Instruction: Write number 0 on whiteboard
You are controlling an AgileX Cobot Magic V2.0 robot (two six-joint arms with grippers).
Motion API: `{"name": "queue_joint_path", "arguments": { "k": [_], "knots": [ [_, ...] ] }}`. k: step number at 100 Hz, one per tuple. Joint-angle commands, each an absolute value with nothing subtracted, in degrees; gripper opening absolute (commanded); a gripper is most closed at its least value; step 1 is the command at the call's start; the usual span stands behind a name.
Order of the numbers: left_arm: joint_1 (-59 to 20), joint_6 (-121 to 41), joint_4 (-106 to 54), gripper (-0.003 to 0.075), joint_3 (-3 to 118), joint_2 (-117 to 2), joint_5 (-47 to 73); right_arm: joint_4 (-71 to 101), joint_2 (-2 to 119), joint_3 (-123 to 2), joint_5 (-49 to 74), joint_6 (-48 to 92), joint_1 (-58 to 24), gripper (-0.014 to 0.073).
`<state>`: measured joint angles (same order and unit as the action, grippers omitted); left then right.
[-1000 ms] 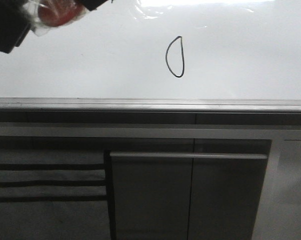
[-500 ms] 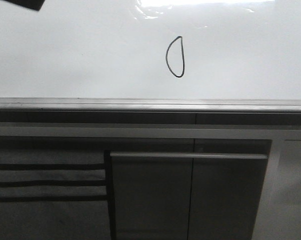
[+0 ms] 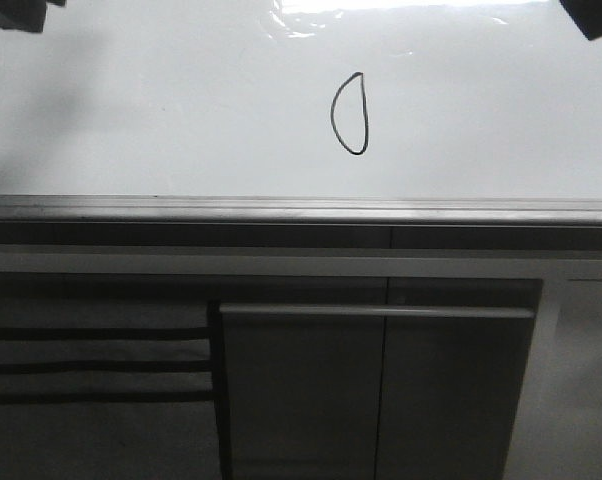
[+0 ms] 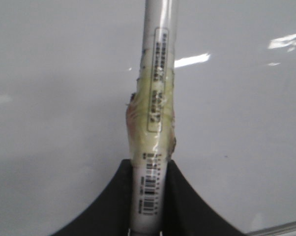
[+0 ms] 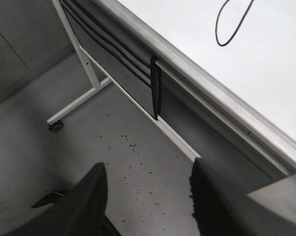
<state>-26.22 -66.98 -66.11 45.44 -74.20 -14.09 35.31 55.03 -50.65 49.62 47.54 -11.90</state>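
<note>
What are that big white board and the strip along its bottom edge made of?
The whiteboard looks like a glossy coated panel, since lamp glare reflects off it; the core does not show. The ledge beneath it seems to be grey brushed metal, perhaps aluminium, judging by its dull sheen and straight ridges.

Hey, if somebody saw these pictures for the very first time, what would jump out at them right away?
First, the number 0, a thin dark lopsided loop drawn alone on the glossy whiteboard, right of centre and above the grey ledge. Next, in the left wrist view, the silver marker wrapped in yellowish tape, held in the left gripper in front of the board. The right gripper hangs open over the speckled floor.
</note>
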Motion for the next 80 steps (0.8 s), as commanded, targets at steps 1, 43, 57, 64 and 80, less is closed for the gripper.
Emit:
{"name": "queue_joint_path", "arguments": {
  "k": [1, 43, 57, 64, 80],
  "knots": [
    [-26.24, -66.28, -66.63, -0.002, 49.4, -77.13, -17.58, 37.57, 53.64, -51.1, 46.16, 47.45, -11.48, 0.0342],
    [-26.24, -66.28, -66.99, -0.002, 56.14, -86.52, -19.55, 37.63, 53.56, -51.1, 46.16, 47.45, -11.48, 0.0342],
    [-26.24, -66.28, -66.99, -0.0019, 57.44, -87.8, -18.88, 37.63, 53.56, -51.1, 46.08, 47.45, -11.48, 0.0342],
    [-26.24, -66.28, -66.88, -0.0004, 57.57, -87.8, -18.78, 37.63, 53.56, -51.1, 46.08, 47.45, -11.48, 0.0342],
    [-26.24, -66.28, -66.46, 0.0173, 57.57, -87.8, -18.22, 37.77, 53.56, -51.1, 46.18, 47.45, -11.48, 0.0342]
  ]
}}
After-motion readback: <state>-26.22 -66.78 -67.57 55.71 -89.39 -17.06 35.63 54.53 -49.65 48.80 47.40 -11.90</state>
